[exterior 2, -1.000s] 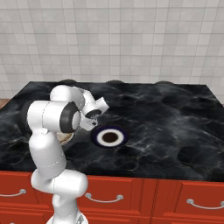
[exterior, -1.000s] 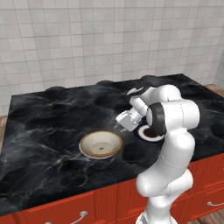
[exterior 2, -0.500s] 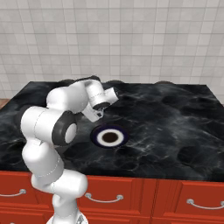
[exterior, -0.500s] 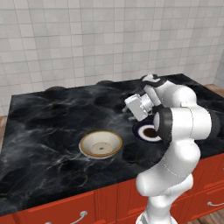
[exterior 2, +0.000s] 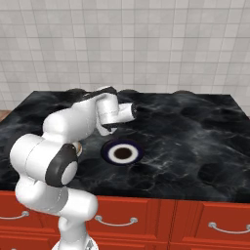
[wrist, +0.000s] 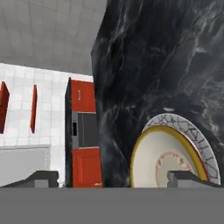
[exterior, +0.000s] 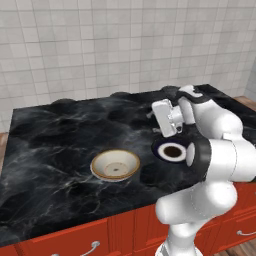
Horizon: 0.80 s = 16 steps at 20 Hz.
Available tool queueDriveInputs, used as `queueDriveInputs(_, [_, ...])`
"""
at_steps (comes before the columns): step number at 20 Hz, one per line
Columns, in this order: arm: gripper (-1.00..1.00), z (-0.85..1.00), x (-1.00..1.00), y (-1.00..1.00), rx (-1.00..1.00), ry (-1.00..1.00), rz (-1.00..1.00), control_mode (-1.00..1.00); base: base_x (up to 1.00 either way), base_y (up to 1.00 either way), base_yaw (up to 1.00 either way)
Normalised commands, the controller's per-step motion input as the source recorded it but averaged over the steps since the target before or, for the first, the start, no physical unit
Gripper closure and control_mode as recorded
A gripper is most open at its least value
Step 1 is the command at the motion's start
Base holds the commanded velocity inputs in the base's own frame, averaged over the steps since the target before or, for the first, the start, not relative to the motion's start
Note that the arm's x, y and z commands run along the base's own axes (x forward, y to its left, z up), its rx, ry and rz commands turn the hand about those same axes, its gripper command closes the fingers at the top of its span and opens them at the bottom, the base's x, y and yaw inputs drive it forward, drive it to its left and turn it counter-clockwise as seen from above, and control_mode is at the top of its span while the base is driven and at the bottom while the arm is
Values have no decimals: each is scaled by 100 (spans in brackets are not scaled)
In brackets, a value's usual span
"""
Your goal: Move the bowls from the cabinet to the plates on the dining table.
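On the dining table (exterior: 50,130) a cream bowl (exterior: 115,165) with an ochre rim sits upright, left of a small blue-rimmed plate (exterior: 171,150) that has nothing on it. In the hand view the bowl (wrist: 164,159) rests on a white plate (wrist: 199,135) with a crackled grey rim. My gripper (exterior: 153,123) hovers open and unladen above the table, behind the blue-rimmed plate (exterior 2: 122,153) and to the right of the bowl. Its fingertips (wrist: 43,177) stand wide apart around nothing. Two red panels (wrist: 34,109) hang on a far wall; I cannot tell whether they are the cabinet.
Red drawer fronts (exterior 2: 215,219) with silver handles run below the marble top (exterior 2: 195,127). A grey tiled wall (exterior: 100,50) backs the table. Beyond the table's end the hand view shows red fronts (wrist: 83,96) around a dark appliance.
The arm folded back and the hand rose and swung right, away from the bowl, turning as it went. The bowl and both plates stayed put. The gripper stayed open.
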Motion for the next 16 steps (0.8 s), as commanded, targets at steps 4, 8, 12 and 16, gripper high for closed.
queueDriveInputs(4, [-100, 33, 0, -18, 15, 20, -37, -100, 0, 0, 0])
queueDriveInputs(8, [-100, 33, 0, -18, 15, 20, -37, -100, 0, 0, 0])
queueDriveInputs(12, [-100, 26, 0, -11, 5, 17, -41, -100, 0, 0, 0])
queueDriveInputs(16, [-100, 27, 8, -21, 0, 27, -37, -100, 0, 0, 0])
